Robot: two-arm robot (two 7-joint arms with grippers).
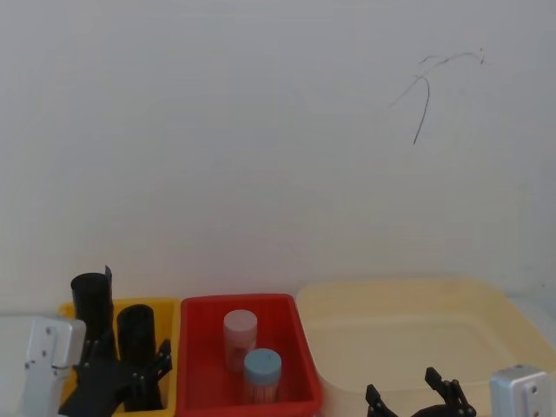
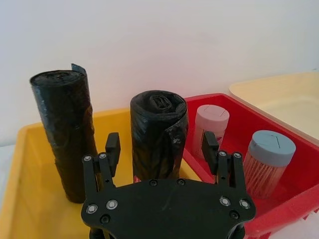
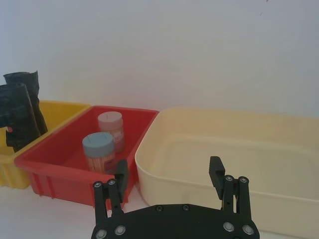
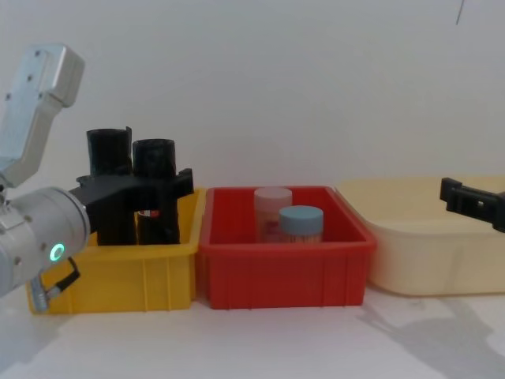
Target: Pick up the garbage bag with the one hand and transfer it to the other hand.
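Note:
The garbage bag (image 1: 136,334) (image 2: 158,124) (image 4: 155,162) stands upright in a yellow bin (image 4: 118,272), a red label band low on its side. A second black roll (image 2: 62,129) with a notched rim stands just beside it. My left gripper (image 1: 126,358) (image 2: 160,144) (image 4: 170,183), on the silver arm with the green ring light, is open, one finger on each side of the garbage bag with a small gap at both. My right gripper (image 1: 404,387) (image 3: 168,169) (image 4: 473,201) hovers open and holds nothing, low at the front right over the cream tub.
A red bin (image 4: 284,272) in the middle holds a pink-lidded jar (image 1: 240,334) and a blue-lidded jar (image 1: 261,373). A large cream tub (image 1: 408,330) sits to the right. A white wall stands close behind the bins.

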